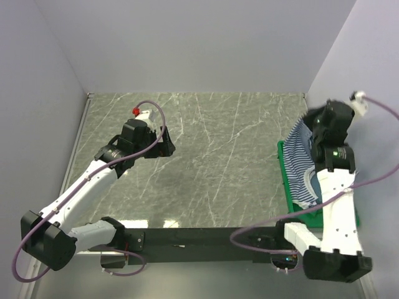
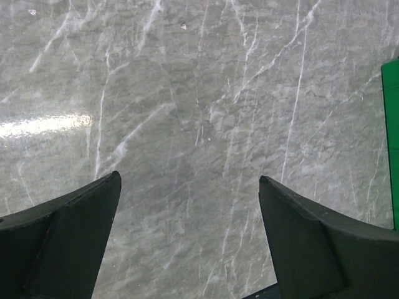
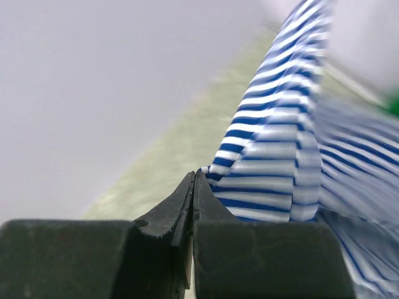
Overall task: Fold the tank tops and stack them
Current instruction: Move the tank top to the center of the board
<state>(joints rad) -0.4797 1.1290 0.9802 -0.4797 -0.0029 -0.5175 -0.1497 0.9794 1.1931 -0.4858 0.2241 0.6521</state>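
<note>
**Striped top held up over the crate, no folding begun**

The right gripper (image 3: 194, 179) has its jaws pressed together on an edge of the striped tank top (image 3: 274, 137), pinching the cloth at the very tips. In the overhead view the garment hangs from that grip at the far right of the scene. Its lower part trails down into the green crate (image 1: 284, 180), which sits along the table's right edge. The left gripper (image 2: 190, 180) hovers with its fingers spread wide, holding nothing, over the bare marble table (image 1: 218, 162) left of centre. The teal top can be partly made out in the overhead view; it lies in the crate beneath the striped one. The task looks to be at its very start: nothing is laid flat, nothing is folded, and there is no stack. Both tops are yet to be spread out, folded and stacked.
</note>
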